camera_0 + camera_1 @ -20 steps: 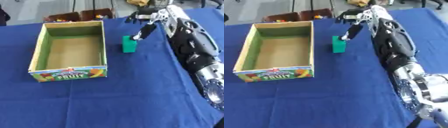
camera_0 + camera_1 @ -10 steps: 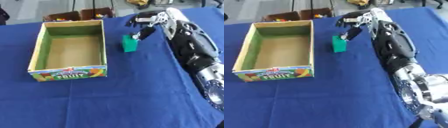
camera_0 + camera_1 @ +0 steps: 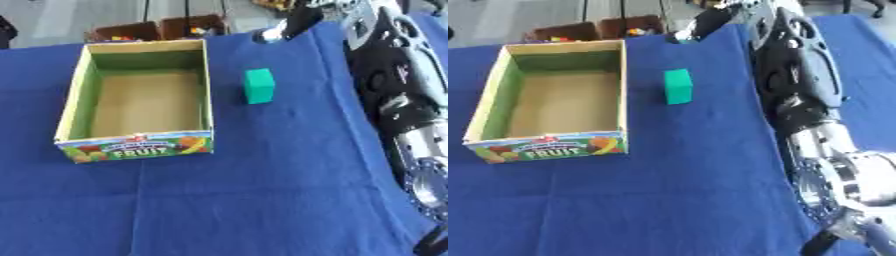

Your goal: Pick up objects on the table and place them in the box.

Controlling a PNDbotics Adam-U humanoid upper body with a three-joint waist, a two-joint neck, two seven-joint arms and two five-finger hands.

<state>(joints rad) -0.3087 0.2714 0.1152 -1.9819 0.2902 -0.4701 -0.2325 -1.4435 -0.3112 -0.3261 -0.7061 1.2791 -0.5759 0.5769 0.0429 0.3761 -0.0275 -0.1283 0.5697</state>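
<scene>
Green block (image 3: 259, 86) stands on the blue tablecloth (image 3: 262, 190), just beside the right wall of the cardboard box (image 3: 206, 90) and level with its far half, nearer the far edge of the tabletop than the near one. It sits flat on one face, with another face turned toward the near edge. Nothing touches it.

The box lies open toward the left side of the tabletop, its printed fruit label facing the near edge, and nothing shows inside it. That placement leaves only a short carry from block to box, over the right wall.

The right hand (image 3: 703, 22) is up near the far edge, beyond the block and well apart from it; it shows as a dark blur at the end of the arm, so I cannot tell whether its fingers are curled or straight, and it appears to hold nothing. The left hand does not show in either view. The block is not yet picked up.
</scene>
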